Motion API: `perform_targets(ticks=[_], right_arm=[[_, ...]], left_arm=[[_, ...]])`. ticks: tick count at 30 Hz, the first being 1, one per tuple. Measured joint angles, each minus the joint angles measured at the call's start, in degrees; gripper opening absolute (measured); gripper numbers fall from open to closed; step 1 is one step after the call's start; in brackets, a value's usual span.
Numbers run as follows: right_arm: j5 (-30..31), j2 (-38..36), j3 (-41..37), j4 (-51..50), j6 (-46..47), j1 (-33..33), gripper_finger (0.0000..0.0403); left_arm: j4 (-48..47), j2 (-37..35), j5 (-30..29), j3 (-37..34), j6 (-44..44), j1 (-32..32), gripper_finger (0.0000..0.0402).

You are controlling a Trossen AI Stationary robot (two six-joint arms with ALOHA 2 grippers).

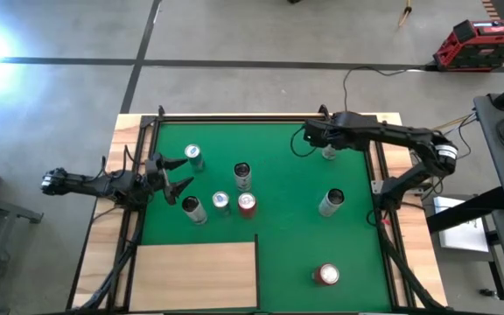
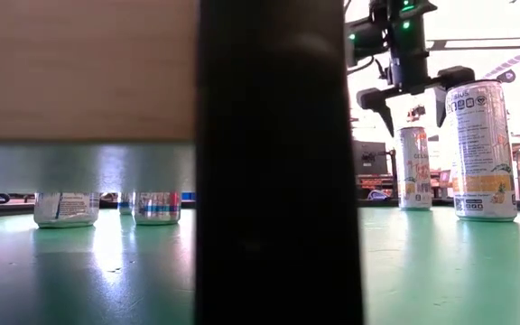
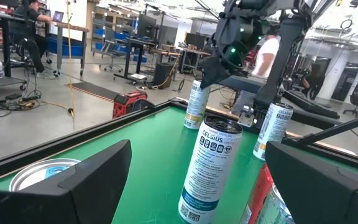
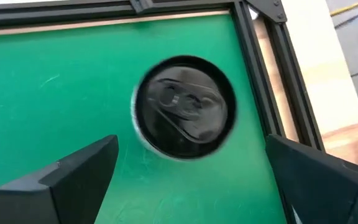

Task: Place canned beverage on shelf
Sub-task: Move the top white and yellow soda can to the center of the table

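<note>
Green mat [image 1: 278, 175]: right pincer [image 4: 185, 180] spread apart above upright can [image 4: 184, 116]; shelf [image 1: 195, 276] well apart.

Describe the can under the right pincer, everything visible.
The can stands upright on the green mat near the far right corner, close to the black frame. Its dark metal top shows a pull tab, unopened. The right pincer hangs above it, fingers spread wide, not touching. No other can touches it.

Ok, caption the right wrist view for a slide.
Right gripper, open, hovers above an upright can on the green mat near the table rim.
</note>
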Motion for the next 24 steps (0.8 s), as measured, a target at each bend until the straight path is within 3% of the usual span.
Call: perform_targets(ticks=[15,24], right_arm=[[-7.28,0.26,-4.89,8.98,-8.71,-8.16,0.04],[-7.47,0.24,-8.68,18.1,-12.12,-10.17,0.0393]], left_arm=[[0.0,0.0,0.0,0.0,0.0,-0.02,0.0355],[-0.02,-0.02,-0.01,0.0,0.0,-0.02,0.0355]])
